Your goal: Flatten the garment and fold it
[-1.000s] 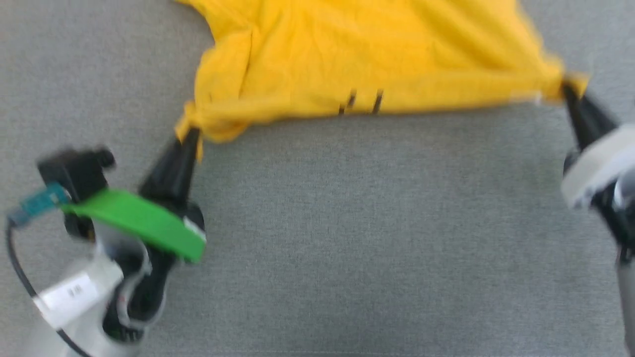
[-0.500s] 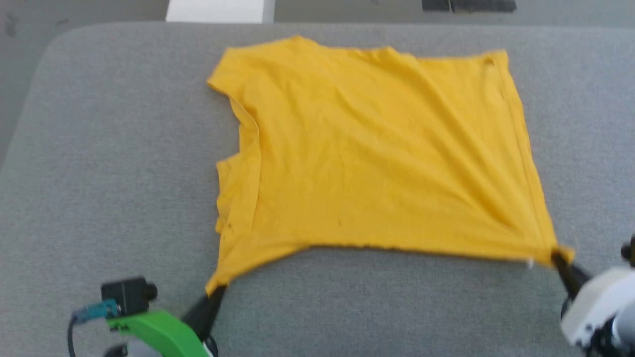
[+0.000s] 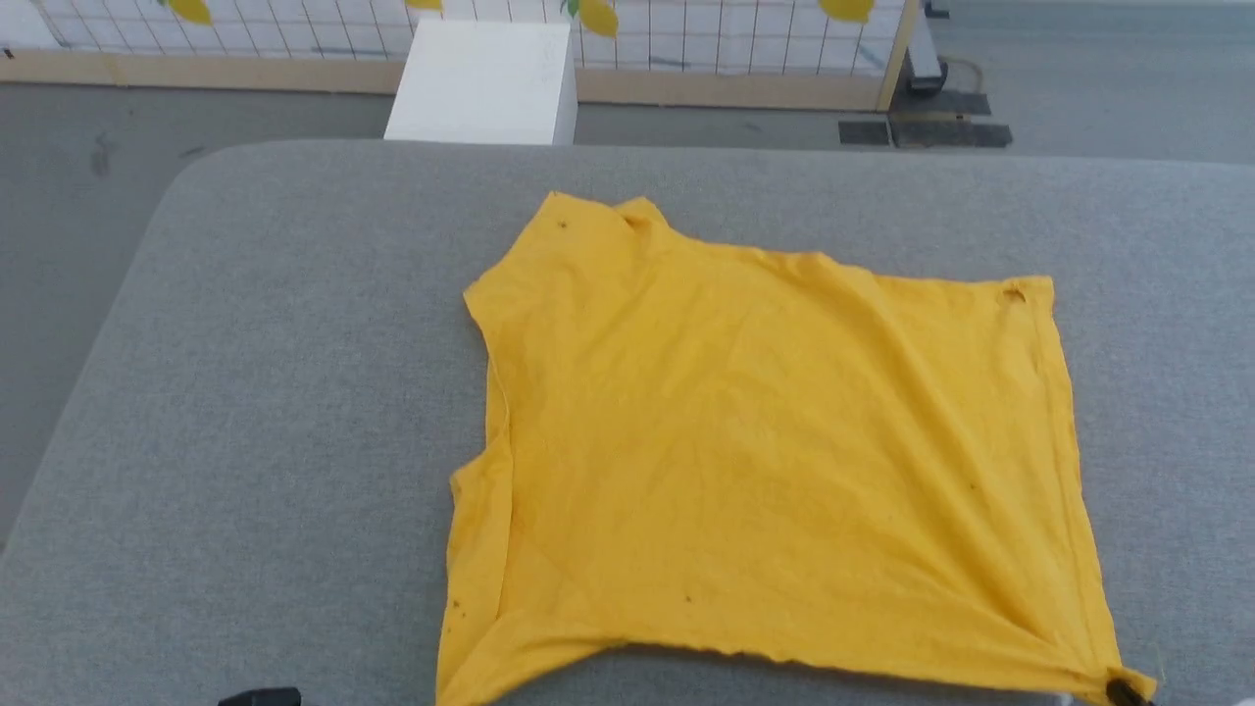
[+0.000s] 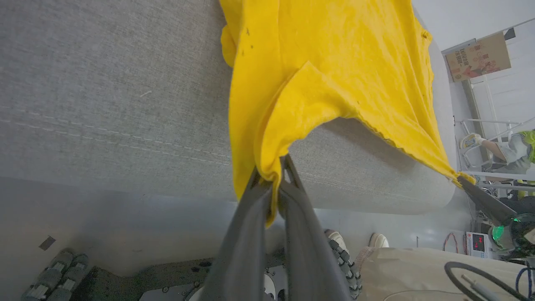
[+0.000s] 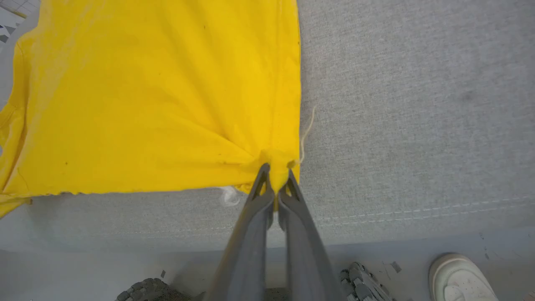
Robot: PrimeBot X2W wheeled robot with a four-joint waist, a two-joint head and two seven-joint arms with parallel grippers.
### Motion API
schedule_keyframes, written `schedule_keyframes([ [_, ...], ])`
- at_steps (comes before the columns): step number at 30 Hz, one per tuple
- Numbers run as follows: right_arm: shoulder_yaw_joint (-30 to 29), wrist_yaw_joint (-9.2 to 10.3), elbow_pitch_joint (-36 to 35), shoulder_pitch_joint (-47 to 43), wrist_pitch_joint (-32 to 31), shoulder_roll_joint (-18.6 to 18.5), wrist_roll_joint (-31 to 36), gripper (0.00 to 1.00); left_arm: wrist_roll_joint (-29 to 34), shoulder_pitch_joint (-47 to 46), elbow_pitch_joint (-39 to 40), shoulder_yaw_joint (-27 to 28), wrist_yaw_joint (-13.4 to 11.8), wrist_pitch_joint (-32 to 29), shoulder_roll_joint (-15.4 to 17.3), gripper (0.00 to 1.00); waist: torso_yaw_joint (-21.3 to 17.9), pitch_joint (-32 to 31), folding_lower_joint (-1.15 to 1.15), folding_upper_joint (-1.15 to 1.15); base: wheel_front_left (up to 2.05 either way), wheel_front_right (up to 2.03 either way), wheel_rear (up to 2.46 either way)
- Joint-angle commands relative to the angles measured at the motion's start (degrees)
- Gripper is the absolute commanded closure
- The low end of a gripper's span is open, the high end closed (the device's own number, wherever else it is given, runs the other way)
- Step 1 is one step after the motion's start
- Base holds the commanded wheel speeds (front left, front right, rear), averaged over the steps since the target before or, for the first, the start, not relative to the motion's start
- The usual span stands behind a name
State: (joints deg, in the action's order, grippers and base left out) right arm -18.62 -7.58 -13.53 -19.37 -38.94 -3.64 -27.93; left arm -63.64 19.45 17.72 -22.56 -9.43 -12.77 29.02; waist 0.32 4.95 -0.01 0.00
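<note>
The mustard-yellow garment lies spread on the grey table, lightly creased, with its near hem at the table's front edge. In the left wrist view my left gripper is shut on the garment's near-left corner, which hangs just off the table edge. In the right wrist view my right gripper is shut on the near-right corner of the garment. That right gripper's tip peeks in at the bottom right of the head view, and the right gripper also appears in the left wrist view.
Behind the table a white box stands on the floor before a wire-grid fence. A person's shoes and a pale shoe are on the floor by the table's front edge.
The head camera has tilted up and back, so both arms have slipped below the frame. The garment, bunched and stretched between the grippers before, now lies spread on the table.
</note>
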Motion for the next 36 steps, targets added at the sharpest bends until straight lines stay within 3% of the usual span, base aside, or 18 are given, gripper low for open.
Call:
schedule_keyframes([
  [1, -0.4, 0.09, -1.0, -1.2, -0.2, 0.3, -0.7, 1.00, -0.6, 1.4, 0.9, 0.4, -0.3, 0.2, 0.6, 1.00, -0.1, -0.9, 0.01, 0.00, 0.00, 0.00, 0.00],
  [9, -1.9, 0.09, -4.2, -1.2, 1.7, 0.7, -0.8, 1.00, 2.6, 1.4, 5.1, 1.4, -0.6, 2.8, 1.7, 1.00, 0.0, 1.2, 0.01, 0.00, 0.00, 0.00, 0.00],
  [17, -1.4, 0.09, -2.8, 9.6, 6.5, -0.8, 3.6, 1.00, 8.8, -11.6, 4.0, 1.4, 1.0, 2.8, 2.6, 1.00, -0.8, 6.5, 0.01, 0.00, 0.00, 0.00, 0.00],
  [18, -1.0, 0.09, -2.0, 11.3, 6.9, -1.4, 4.1, 1.00, 9.6, -14.0, 3.3, 1.4, 1.3, 2.5, 2.7, 1.00, -1.0, 7.2, 0.01, 0.00, 0.00, 0.00, 0.00],
  [19, 0.3, 0.09, 1.0, 17.5, 8.1, -3.4, 5.6, 1.00, 12.6, -22.5, -0.2, 1.1, 2.4, 1.9, 2.7, 1.00, -1.7, 10.2, 0.01, 0.00, 0.00, 0.00, 0.00],
  [24, 1.9, 0.09, 5.2, 23.8, 9.7, -5.5, 6.6, 1.00, 14.9, -32.1, -5.9, -0.1, 4.4, 2.2, 0.6, 1.00, -2.4, 14.1, 0.01, 0.00, 0.00, 0.00, 0.00],
  [36, 6.3, 0.09, 14.9, 32.7, 12.1, -8.9, 8.6, 1.00, 17.4, -43.7, -21.7, -3.3, 7.7, 3.5, -4.2, 1.00, -2.8, 21.1, 0.01, 0.00, 0.00, 0.00, 0.00],
])
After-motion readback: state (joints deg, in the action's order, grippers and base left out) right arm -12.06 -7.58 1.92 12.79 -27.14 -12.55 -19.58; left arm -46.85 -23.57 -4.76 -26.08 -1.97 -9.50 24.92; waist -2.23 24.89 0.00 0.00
